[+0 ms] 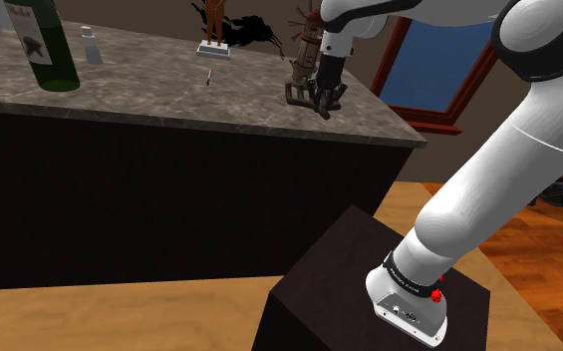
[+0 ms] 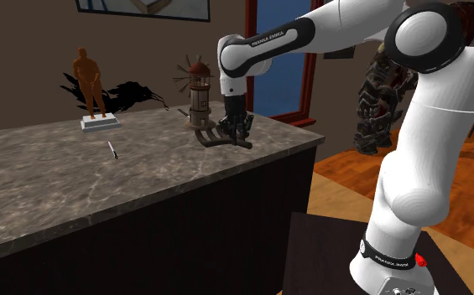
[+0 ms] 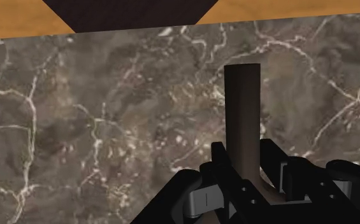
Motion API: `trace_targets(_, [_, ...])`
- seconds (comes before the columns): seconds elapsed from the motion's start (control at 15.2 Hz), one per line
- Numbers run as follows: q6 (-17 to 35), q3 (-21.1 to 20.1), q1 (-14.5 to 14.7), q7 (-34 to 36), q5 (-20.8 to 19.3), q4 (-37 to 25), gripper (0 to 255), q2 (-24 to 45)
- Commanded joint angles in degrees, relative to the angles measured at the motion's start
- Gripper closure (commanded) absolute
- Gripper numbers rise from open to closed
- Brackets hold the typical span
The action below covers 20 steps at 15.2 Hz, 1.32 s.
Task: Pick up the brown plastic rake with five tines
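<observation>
hand (image 3: 243, 153) clasps the brown rake (image 3: 242, 102) between its fingers, low over the counter (image 3: 108, 127).

The brand FRANKA EMIKA stands in white capitals on a dark band of the arm (image 2: 264, 38) in the second exterior view. A dark ring (image 2: 386, 258) near the arm's base carries small white lettering, too small to read. The green bottle (image 1: 58, 72) has a pale label (image 1: 30, 35) with a dark star-like mark.
</observation>
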State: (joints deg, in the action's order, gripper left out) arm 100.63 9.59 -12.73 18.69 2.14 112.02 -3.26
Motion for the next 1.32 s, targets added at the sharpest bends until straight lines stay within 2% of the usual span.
trace_targets(0.0, [0.0,0.0,0.0,0.0,0.0,0.0,255,0.0])
trace_targets(0.26, [0.0,0.0,0.0,0.0,0.0,-0.1,255,0.1])
trace_targets(1.25, [-11.6,0.0,0.0,0.5,-0.1,-11.4,255,-0.2])
